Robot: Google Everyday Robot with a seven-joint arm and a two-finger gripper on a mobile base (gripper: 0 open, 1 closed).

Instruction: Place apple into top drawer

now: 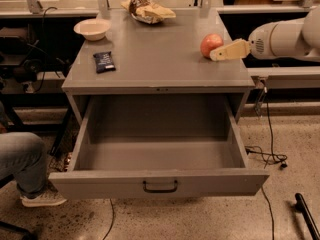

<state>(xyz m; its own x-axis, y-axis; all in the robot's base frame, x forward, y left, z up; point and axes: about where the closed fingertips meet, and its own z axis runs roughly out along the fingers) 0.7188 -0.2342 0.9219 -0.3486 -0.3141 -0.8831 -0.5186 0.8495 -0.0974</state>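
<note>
The apple (210,44), red-orange and round, sits on the right side of the grey cabinet top (155,59). My gripper (216,54) reaches in from the right on a white arm, its cream fingertip just right of and below the apple, very close to it. The top drawer (159,154) is pulled fully open below the cabinet top and is empty inside; its flat front panel carries a dark curved handle (160,186).
A cream bowl (92,29) stands at the back left of the top, a small dark snack packet (104,61) lies at the left, and a chip bag (147,10) lies at the back. A person's leg and shoe (30,174) are at the lower left. Cables trail on the floor at the right.
</note>
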